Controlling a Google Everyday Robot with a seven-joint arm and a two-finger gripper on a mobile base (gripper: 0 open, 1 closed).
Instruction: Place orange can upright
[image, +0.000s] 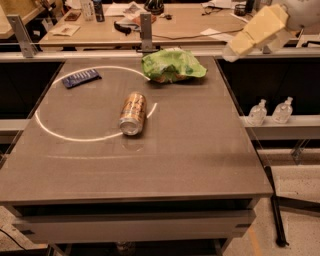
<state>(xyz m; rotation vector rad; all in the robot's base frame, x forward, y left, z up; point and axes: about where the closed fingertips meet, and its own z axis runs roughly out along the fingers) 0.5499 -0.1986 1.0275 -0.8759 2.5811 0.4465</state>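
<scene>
Slim copper-orange drink can with pale markings (133, 113) is lying on its side, not upright. It sits around mid-table on the grey-brown flat tabletop (175, 160), with its silver end facing the near edge. It lies across the right-hand arc of the thin white ring marked on the surface (60, 135).

Cream-coloured blocky gripper (235, 49) is up in the air at the far right, above the table's far-right corner, well apart from the can and holding nothing I can see. Fingers spread or pressed together: can't tell from here.

Crumpled green plastic bag (172, 65) is at the far edge, beyond the can. Flat dark-blue wrapped bar (81, 77) is far left, inside the ring. Two small clear bottles (270, 111) stand on the ledge to the right of the table.
</scene>
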